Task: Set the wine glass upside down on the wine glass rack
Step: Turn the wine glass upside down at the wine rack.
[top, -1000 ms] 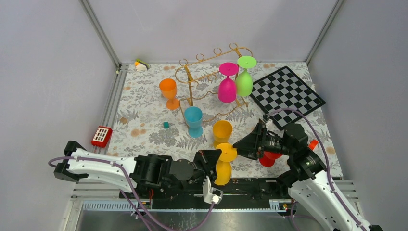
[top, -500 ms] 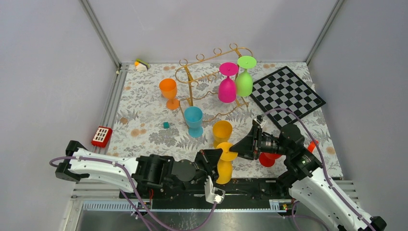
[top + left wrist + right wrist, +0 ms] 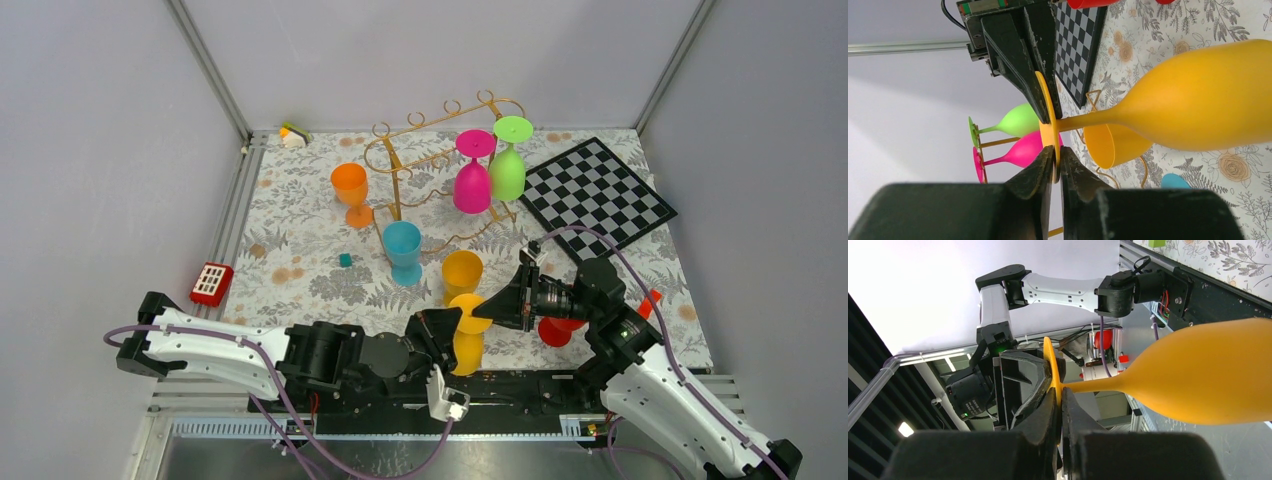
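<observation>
Yellow-orange plastic, the wine glass (image 3: pixel 466 352) sat at 6 o'clock of the flowered mat (image 3: pixel 300 250), just beyond the arm bases. It was held between the two arms, its bowl hanging down and its foot disc (image 3: pixel 1048 107) up. The left gripper (image 3: pixel 1054 165) was starting to open at one edge of that disc, fingers slightly apart with only the thin rim between them. The right gripper (image 3: pixel 1059 400) was pinched tight on the opposite edge, so both claws were at the same foot face to face.

A red glass (image 3: pixel 553 331) showed at 5 o'clock, mostly hidden behind the right arm. Just beyond the held glass, a second yellow glass (image 3: pixel 462 272) stood upright. A blue glass (image 3: pixel 403 245) stood upright near the middle of the mat, with a small teal cube (image 3: pixel 345 259) beside it at 9 o'clock. A red block with white squares (image 3: pixel 211 283) lay off the mat at 8 o'clock.

An orange glass (image 3: pixel 350 190) stood upright at 11 o'clock, just beside the wine glass rack (image 3: pixel 420 122). The gold wire rack stood at 12 o'clock, well apart from the held glass. A pink glass (image 3: pixel 472 185) and a green glass (image 3: pixel 508 172) hung bowl-down from its right end. A checkerboard (image 3: pixel 597 190) lay at 2 o'clock. A small yellow-and-white object (image 3: pixel 292 134) sat in the far left corner.
</observation>
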`<action>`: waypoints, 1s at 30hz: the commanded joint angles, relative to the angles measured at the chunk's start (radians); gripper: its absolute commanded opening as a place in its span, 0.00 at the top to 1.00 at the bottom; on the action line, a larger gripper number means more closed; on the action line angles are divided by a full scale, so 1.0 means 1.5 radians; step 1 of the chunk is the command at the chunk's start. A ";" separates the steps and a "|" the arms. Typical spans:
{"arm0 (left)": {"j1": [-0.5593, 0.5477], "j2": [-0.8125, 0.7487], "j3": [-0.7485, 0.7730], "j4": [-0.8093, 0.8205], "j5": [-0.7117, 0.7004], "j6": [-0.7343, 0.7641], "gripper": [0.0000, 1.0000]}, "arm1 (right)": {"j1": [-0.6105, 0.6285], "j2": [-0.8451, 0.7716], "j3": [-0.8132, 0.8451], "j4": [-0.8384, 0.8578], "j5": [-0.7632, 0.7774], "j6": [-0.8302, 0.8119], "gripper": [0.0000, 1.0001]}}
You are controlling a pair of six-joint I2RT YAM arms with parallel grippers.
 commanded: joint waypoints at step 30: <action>-0.003 -0.075 -0.093 0.086 -0.100 -0.332 0.01 | 0.008 -0.036 0.064 -0.170 0.111 -0.152 1.00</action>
